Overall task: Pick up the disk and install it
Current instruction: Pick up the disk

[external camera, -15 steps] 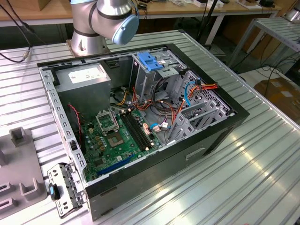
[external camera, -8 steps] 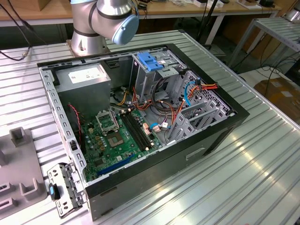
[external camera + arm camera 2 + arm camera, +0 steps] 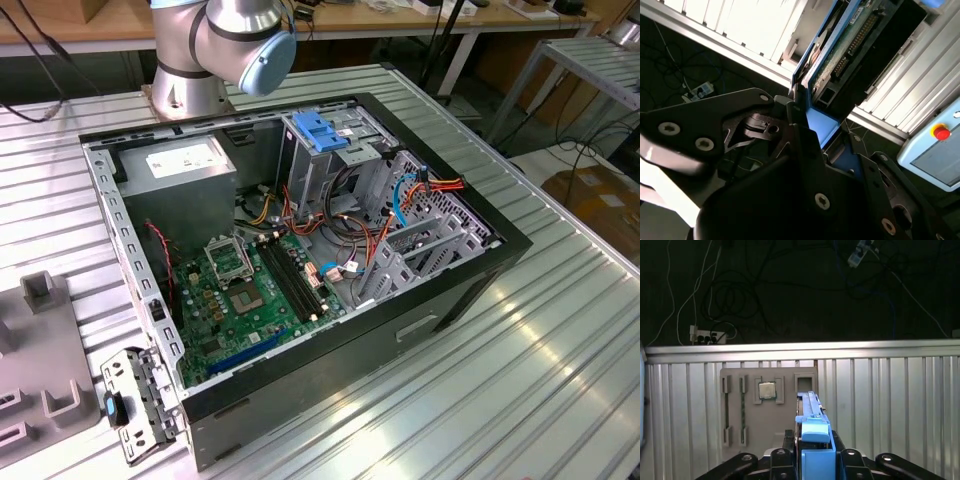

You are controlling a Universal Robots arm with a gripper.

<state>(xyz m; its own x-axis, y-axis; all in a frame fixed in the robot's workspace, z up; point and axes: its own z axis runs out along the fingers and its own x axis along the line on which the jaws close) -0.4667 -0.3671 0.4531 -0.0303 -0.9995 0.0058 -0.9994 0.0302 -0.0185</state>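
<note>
Between my gripper [image 3: 802, 125] jaws | disk [image 3: 840, 55] clamped edge-on by its blue rail [image 3: 816, 447] | disk body extends to 12 o'clock, straight ahead of my wrist

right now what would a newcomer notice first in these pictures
In the exterior view an open computer case lies on the ribbed metal table, its green motherboard exposed. In both wrist views the gripper is shut on the disk with bright blue rails; beyond it in the first wrist view, a grey plate carries a processor chip.
</note>
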